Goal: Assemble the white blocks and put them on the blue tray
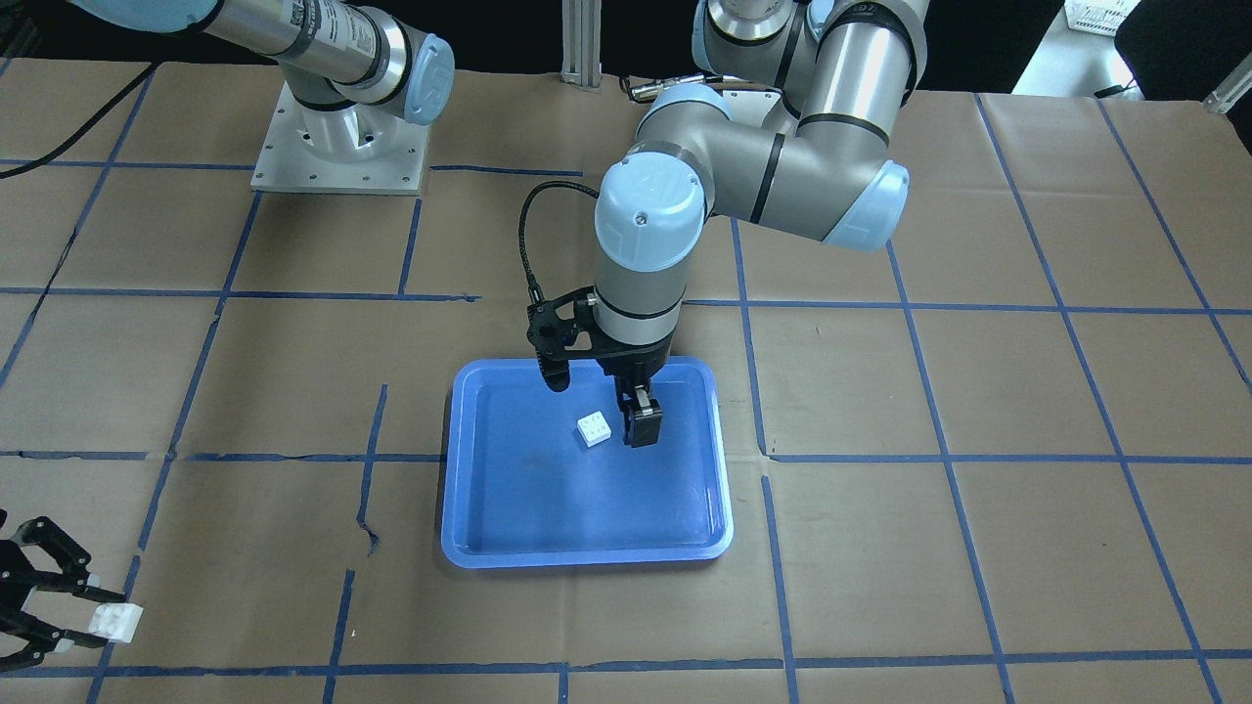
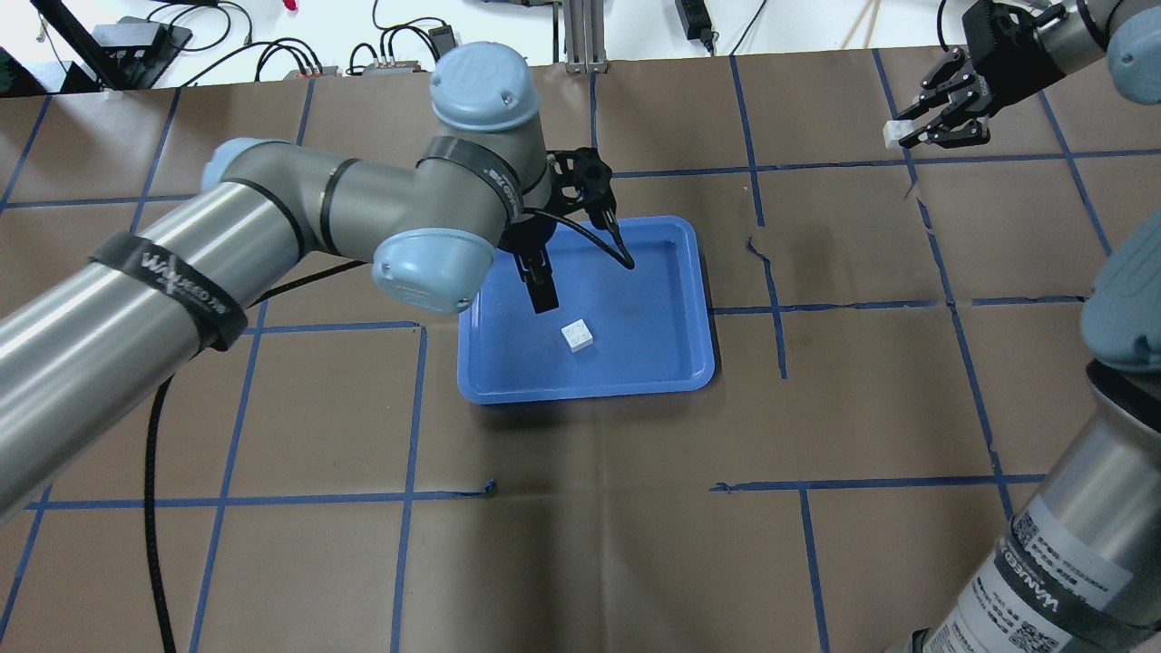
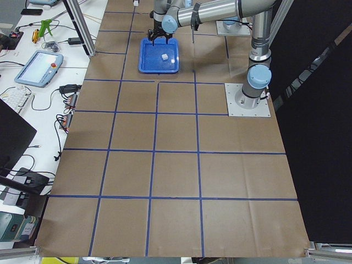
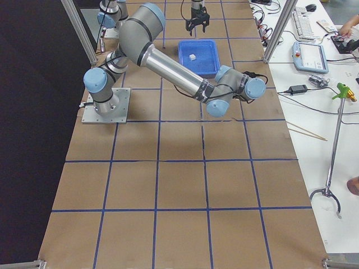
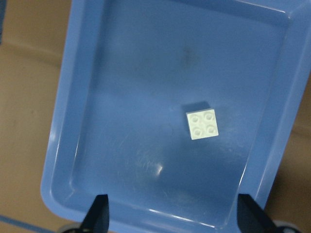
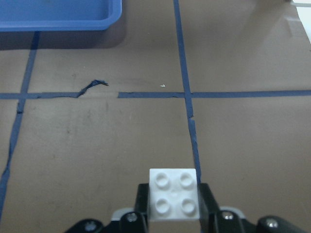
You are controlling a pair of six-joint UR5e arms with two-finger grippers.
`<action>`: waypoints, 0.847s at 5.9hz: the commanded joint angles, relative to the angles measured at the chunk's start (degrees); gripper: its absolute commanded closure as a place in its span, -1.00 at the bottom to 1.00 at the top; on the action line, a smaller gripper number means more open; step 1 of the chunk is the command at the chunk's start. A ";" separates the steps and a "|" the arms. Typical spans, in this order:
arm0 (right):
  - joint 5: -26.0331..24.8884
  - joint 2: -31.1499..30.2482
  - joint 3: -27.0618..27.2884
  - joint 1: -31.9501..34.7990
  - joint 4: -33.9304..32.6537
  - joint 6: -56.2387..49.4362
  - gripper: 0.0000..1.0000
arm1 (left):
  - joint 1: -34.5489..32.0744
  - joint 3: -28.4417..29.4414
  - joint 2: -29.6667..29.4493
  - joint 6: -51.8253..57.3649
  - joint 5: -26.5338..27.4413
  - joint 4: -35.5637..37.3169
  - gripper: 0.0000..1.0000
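Note:
One white block point(image 1: 594, 428) lies studs up on the floor of the blue tray point(image 1: 587, 559). It also shows in the overhead view point(image 2: 578, 335) and the left wrist view point(image 5: 202, 124). My left gripper point(image 1: 641, 425) hangs open and empty above the tray point(image 2: 580, 392), just beside that block and not touching it. My right gripper point(image 2: 912, 134) is far off to the side, above the brown paper. It is shut on the second white block point(image 6: 174, 194), studs facing the wrist camera; that block also shows in the front view point(image 1: 115, 619).
Brown paper with a blue tape grid covers the table. The right arm's base plate point(image 1: 337, 147) stands at the robot's side. A torn strip of tape point(image 6: 92, 86) lies between the right gripper and the tray corner point(image 6: 58, 22). Cables point(image 2: 299, 59) run along the far edge.

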 commanded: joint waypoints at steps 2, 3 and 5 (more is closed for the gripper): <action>-0.18 -6.64 5.87 0.78 1.08 0.86 0.76 | 1.38 0.17 10.42 -26.32 0.38 -11.40 -0.97; -0.09 -6.64 6.14 0.69 1.26 0.87 0.75 | 1.38 1.30 11.66 -31.29 0.38 -15.01 -0.97; -0.01 -6.64 7.45 0.69 1.43 1.22 0.73 | 1.38 8.75 12.37 -40.73 0.21 -27.72 -0.97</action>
